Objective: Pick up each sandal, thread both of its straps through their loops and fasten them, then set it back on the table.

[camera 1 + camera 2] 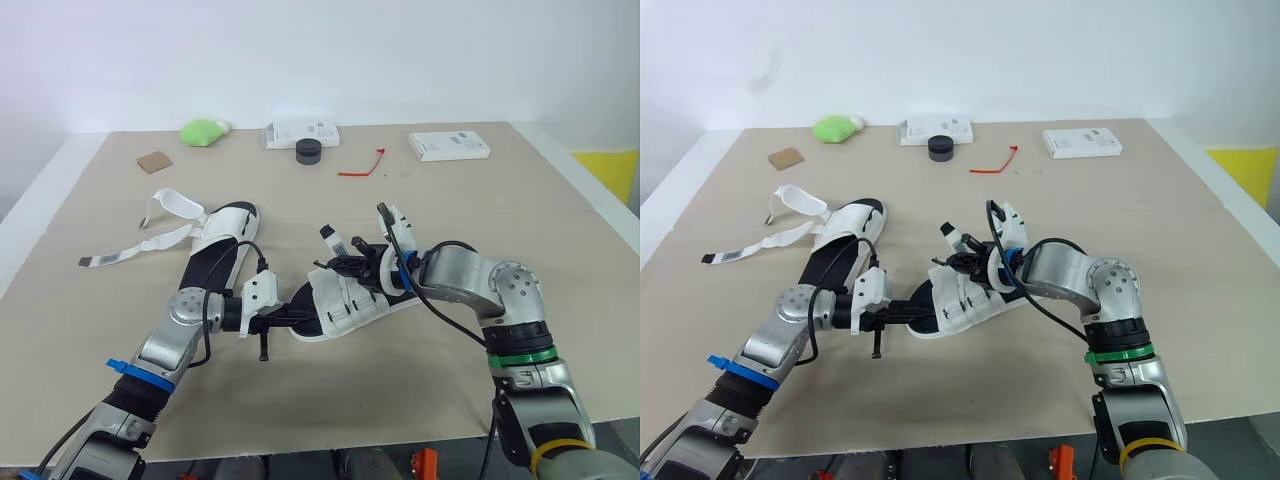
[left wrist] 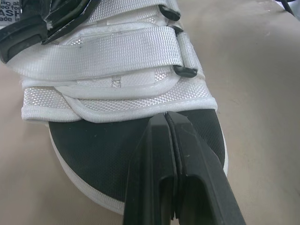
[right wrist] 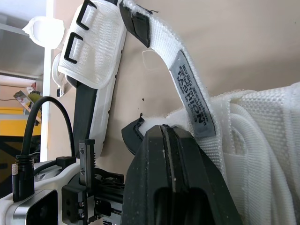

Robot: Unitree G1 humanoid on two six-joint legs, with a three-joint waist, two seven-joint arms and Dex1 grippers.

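A white sandal with a black footbed (image 1: 345,300) lies mid-table between my two grippers. My left gripper (image 1: 298,318) is shut, its fingers (image 2: 154,168) lying over the black footbed (image 2: 93,150) with the tips at the edge of the white upper (image 2: 112,51). My right gripper (image 1: 352,266) is shut on one strap of this sandal. The other strap's labelled end (image 3: 190,93) sticks up past the fingertips (image 3: 157,154). A second sandal (image 1: 225,235) lies to the left, its two straps (image 1: 165,205) spread loose on the table.
Along the far edge sit a green object (image 1: 203,130), a white box (image 1: 301,132), a black round thing (image 1: 308,150), a red tie (image 1: 362,165) and another white box (image 1: 449,146). A brown card piece (image 1: 155,161) lies far left.
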